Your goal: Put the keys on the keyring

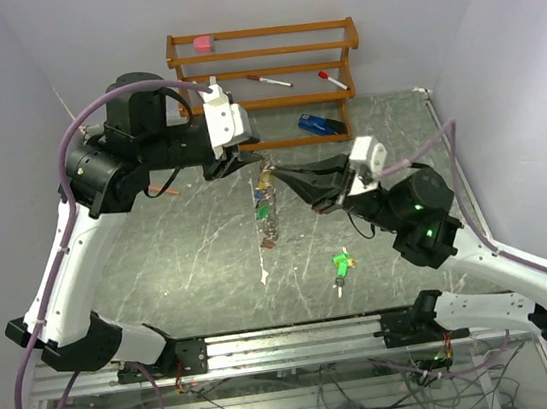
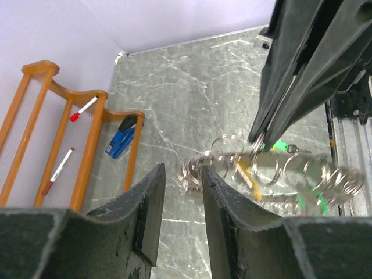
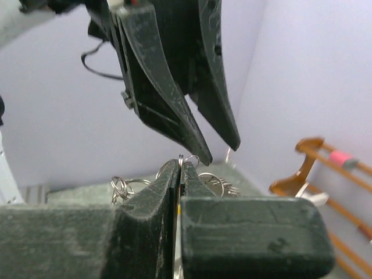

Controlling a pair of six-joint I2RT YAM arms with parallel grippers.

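Note:
The keyring [image 1: 267, 210] hangs above the table as a bunch of silver rings, keys and coloured tags. My right gripper [image 1: 276, 175] is shut on one of its top rings [image 3: 181, 158]. In the left wrist view the bunch [image 2: 273, 168] dangles under the right fingers [image 2: 273, 99], with a yellow-headed key [image 2: 247, 174] among the rings. My left gripper [image 1: 247, 159] is open just left of the bunch. Its fingertips [image 2: 152, 174] are apart with nothing between them, and the nearest rings are just beyond them. A loose green-headed key [image 1: 341, 264] lies on the table nearer the arm bases.
A wooden rack [image 1: 264, 54] stands along the back wall. It holds two red-capped pens [image 1: 269, 81], a pink block [image 1: 203, 43] and, at its foot, a blue object [image 1: 318, 124]. A small pale piece [image 1: 265, 278] lies on the marbled table [image 1: 191, 266].

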